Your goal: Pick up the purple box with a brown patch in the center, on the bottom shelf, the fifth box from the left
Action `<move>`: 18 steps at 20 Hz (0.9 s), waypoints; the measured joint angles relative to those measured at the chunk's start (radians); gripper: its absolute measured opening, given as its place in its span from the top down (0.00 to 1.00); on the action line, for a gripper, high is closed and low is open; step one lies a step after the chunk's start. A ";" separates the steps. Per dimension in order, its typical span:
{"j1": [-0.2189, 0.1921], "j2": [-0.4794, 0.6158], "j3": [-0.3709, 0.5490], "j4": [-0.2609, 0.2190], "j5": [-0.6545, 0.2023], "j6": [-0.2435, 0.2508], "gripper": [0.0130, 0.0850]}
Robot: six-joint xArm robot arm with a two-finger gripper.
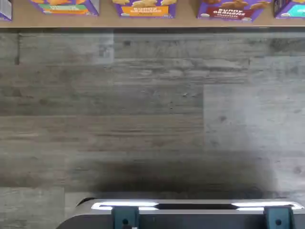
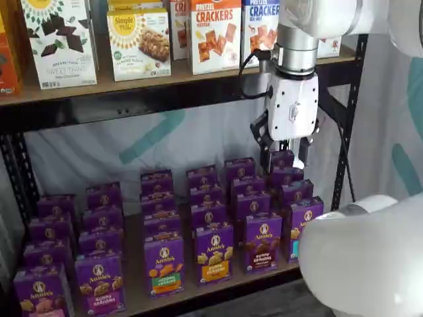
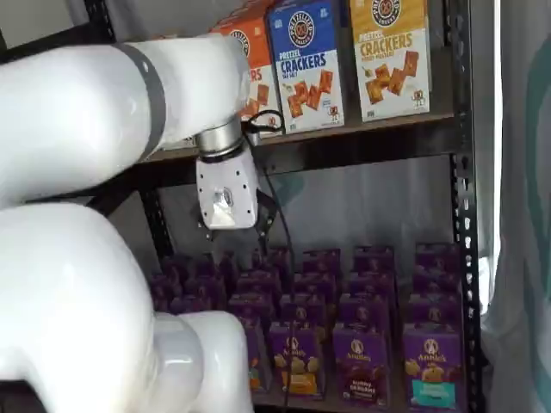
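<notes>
The task was at its beginning: the arm stood high in front of the rack and nothing was picked yet. The claw [image 2: 285,157] hung under its white body, above the rear rows of purple cartons, and held nothing; its black fingers were seen against the dark boxes, spread wide apart. The purple box [image 2: 263,242] stood in the front row of the bottom shelf [image 2: 135,295], at about 7 o'clock from the claw in a shelf view, between a carton with a yellow-orange panel and one with a teal panel. It stood upright, its long axis vertical, and its printed face with the brown crackers pointed outward to the front rail. The next move probably calls for lowering and coming forward to this front carton, with the fingers open on its two narrow sides.
</notes>
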 joint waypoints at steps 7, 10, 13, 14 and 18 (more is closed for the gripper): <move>-0.033 -0.005 0.012 0.067 -0.015 -0.044 0.00; -0.024 0.000 0.020 0.051 -0.029 -0.033 0.00; -0.020 0.010 0.033 0.035 -0.054 -0.028 0.00; -0.019 0.016 0.038 0.030 -0.067 -0.026 0.00; -0.020 0.053 0.062 0.015 -0.126 -0.027 0.00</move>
